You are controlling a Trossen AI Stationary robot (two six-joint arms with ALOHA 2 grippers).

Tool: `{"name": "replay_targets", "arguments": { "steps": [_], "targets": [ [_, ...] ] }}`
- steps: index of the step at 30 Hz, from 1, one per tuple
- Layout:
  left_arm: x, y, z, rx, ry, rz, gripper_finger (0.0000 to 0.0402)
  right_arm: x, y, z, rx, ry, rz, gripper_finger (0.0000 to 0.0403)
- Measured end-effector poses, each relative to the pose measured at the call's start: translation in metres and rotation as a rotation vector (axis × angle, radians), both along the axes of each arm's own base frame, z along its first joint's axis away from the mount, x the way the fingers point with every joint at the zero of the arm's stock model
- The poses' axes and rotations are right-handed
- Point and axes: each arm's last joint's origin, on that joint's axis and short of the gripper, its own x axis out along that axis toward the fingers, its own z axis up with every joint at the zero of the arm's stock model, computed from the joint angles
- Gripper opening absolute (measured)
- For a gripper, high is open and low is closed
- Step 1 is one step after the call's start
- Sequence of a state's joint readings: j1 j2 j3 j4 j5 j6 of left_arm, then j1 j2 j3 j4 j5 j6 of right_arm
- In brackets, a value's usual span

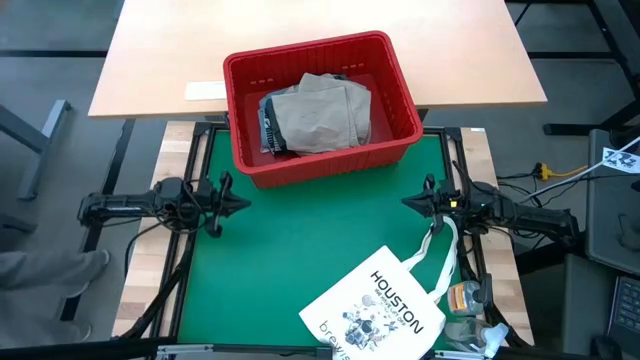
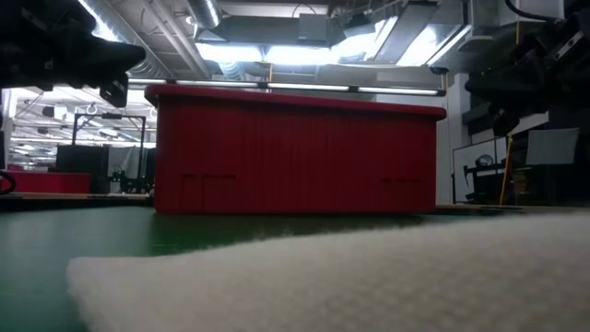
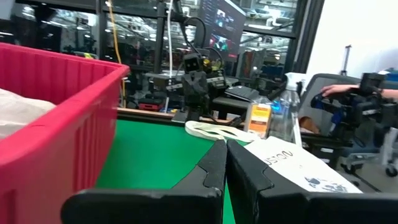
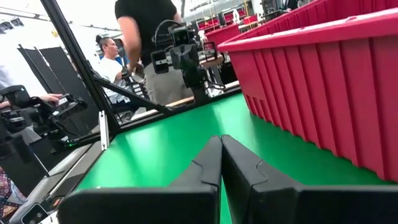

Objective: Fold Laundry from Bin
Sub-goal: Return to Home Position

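Two arms parked, one at each side of green surface (image 1: 300, 260), pointing inward. Left gripper (image 1: 236, 203) sits near the front-left corner of the bin (image 1: 330, 165). Its fingers (image 3: 214, 167) are pressed together, nothing between them. Right gripper (image 1: 412, 203) is opposite, just off bin's front-right corner. Its fingers (image 4: 208, 163) are likewise pressed together, empty. Neither touches bin or cloth.

Laundry (image 1: 320, 115): folded stack lies inside the red bin, which stands at far edge of green surface, where pale wooden surface (image 1: 160, 60) begins. Khaki-tan piece on top; a dark garment (image 1: 268, 125) shows at stack's left edge. Anything beneath: not visible. White tote bag (image 1: 378, 310) lies at near-right, well apart from bin, not part of the job.

Assessment: folding and binning look complete; only parking of arms in hand.

Handling, as judged: garments soft, light, limp, not fragile. One-corner pinch would likely undo the folds. If re-lifted, take stack at opposite folded edges w/ both grippers, fingers under bottom layer. Bin is stiff slotted plastic; thick rim is the obvious hold.
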State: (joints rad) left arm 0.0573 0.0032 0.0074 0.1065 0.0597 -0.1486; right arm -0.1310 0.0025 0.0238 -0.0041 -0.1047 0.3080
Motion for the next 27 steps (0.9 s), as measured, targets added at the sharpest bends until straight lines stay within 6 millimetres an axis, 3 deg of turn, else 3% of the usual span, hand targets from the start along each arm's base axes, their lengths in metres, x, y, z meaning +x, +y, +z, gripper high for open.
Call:
{"name": "replay_targets", "arguments": {
  "steps": [27],
  "targets": [
    [0.0, -0.0069, -0.0001, 0.0, 0.001, -0.072, 0.0007, 0.0004, 0.0, -0.0003, 0.001, 0.004, 0.0, 0.001]
  ]
}}
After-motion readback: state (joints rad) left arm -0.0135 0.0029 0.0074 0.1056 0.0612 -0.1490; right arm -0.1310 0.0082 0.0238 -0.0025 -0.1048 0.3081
